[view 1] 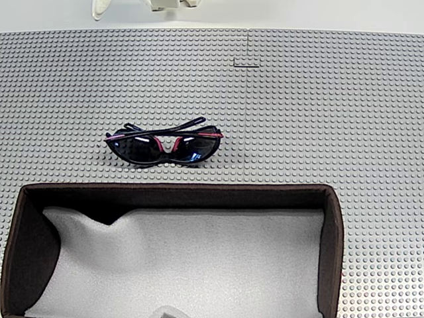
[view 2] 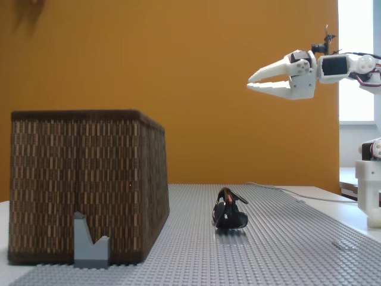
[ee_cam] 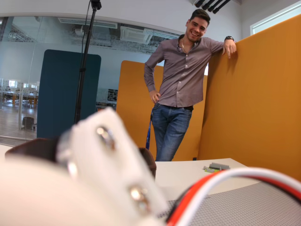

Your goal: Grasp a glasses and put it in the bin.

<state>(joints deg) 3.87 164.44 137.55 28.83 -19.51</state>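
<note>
The glasses lie folded on the grey studded baseplate, lenses dark, frame black with red accents. From the side they show as a small dark bundle on the plate. The bin has dark brown walls and a light grey padded lining; it stands just in front of the glasses, and its woven wall rises at the left of the side view. My white gripper hangs high in the air, above and to the right of the glasses, pointing left. Its fingers are closed with nothing between them.
A small grey brick piece leans against the bin's front wall. A thin cable runs across the white table beyond the plate toward the arm's white base. An orange partition backs the table. In the wrist view a person leans on it.
</note>
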